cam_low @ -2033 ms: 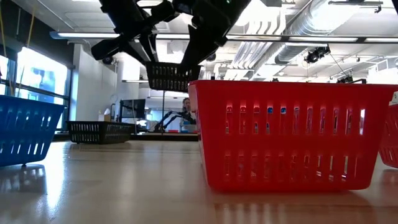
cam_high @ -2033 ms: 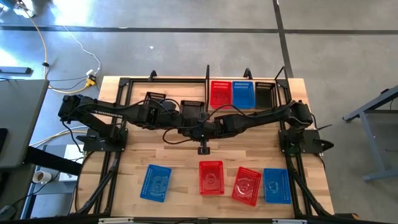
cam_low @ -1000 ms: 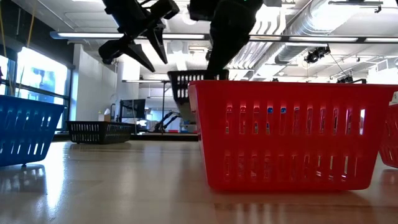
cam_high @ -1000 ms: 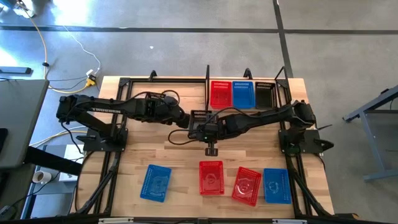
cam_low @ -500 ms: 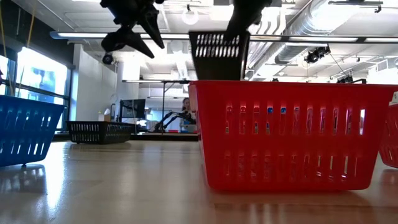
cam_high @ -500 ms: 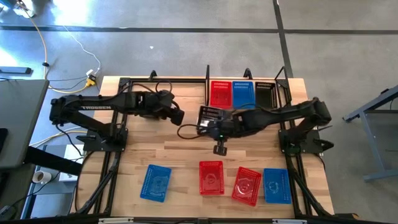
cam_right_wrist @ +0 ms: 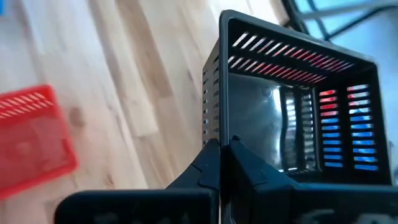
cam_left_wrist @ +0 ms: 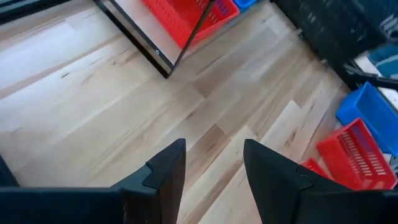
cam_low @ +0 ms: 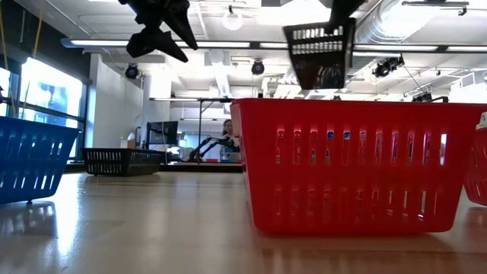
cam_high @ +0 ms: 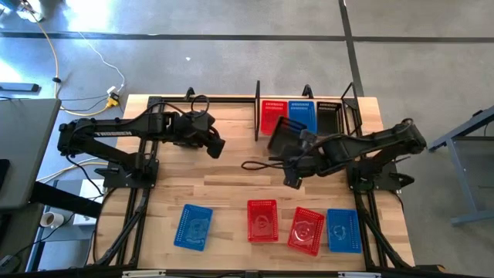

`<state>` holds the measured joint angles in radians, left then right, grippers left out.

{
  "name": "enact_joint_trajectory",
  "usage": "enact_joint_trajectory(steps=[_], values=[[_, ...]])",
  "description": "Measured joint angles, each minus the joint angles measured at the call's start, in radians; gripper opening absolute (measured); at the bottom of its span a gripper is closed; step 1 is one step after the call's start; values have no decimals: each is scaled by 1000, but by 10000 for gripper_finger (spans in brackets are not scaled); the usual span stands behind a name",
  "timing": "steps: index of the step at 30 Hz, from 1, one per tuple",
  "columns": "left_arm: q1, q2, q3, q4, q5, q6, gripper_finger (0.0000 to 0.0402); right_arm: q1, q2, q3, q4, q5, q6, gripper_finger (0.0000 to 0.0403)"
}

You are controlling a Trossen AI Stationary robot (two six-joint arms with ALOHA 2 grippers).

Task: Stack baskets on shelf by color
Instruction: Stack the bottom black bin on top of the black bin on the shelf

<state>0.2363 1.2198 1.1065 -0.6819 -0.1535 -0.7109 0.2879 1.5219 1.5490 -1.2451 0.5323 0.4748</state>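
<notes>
The desk [cam_high: 231, 193] is a light wood top with black metal frames along its left and right edges. Near the front edge lie four baskets in a row: a blue basket [cam_high: 193, 227] toward the left, a red basket [cam_high: 262, 220] in the middle, a tilted red basket [cam_high: 306, 230] beside it, and another blue basket [cam_high: 343, 230] toward the right. At the back edge stands the shelf [cam_high: 309, 99]. In it sit a red one [cam_high: 272, 114], a blue one [cam_high: 302, 113] and a black one [cam_high: 328, 116], side by side.
</notes>
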Motion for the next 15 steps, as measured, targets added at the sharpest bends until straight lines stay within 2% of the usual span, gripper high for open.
enact_joint_trajectory(steps=[10, 15], values=[[8, 0, 0, 0, 6, 70, 152, 16, -36, -3, -183, 51, 79, 0], [27, 0, 0, 2, 12, 79, 154, 12, -153, -140, -137, 85, 114, 0]])
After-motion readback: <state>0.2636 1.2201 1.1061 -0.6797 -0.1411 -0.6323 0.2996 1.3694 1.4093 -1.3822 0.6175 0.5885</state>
